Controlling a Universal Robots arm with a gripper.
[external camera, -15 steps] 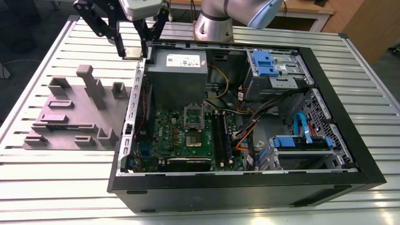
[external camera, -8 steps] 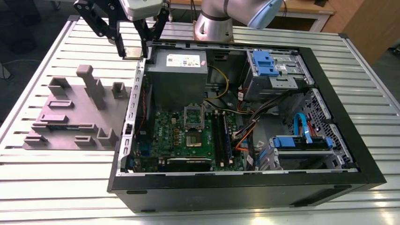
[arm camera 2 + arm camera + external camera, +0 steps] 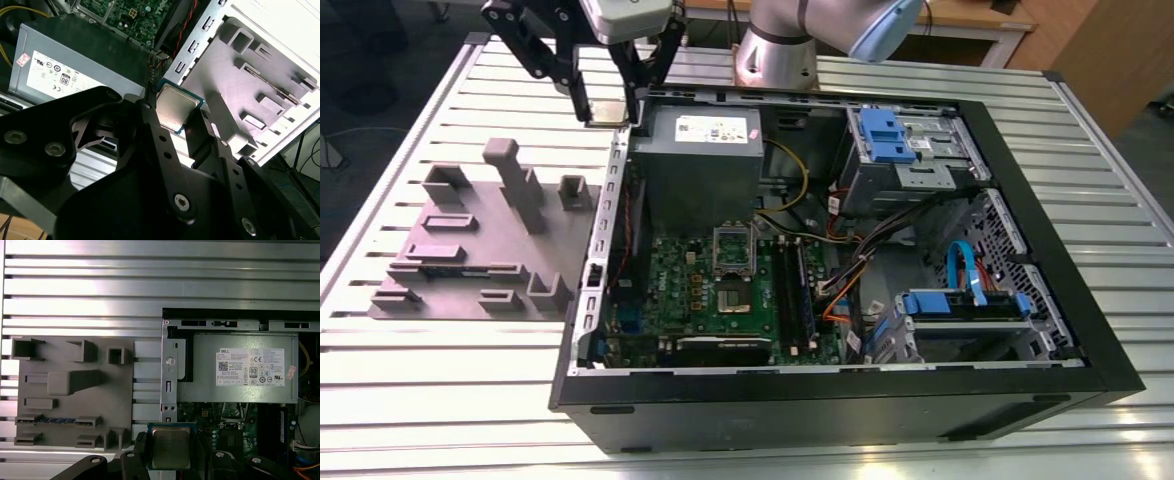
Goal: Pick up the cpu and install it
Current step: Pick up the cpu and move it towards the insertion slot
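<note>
The cpu, a small square chip with a silver-grey metal top and green edge, hangs in the air above the open computer case's far corner on the exterior view's left. My gripper is shut on it, a black finger on each side. Both wrist views show the cpu pinched between the fingers. Down on the green motherboard lies the shiny socket frame, well apart from the chip.
A grey power supply box with a white label sits just beside the gripper inside the case. A grey fixture block with several slots and posts lies on the slatted metal table. Cables and blue drive bays occupy the case's other side.
</note>
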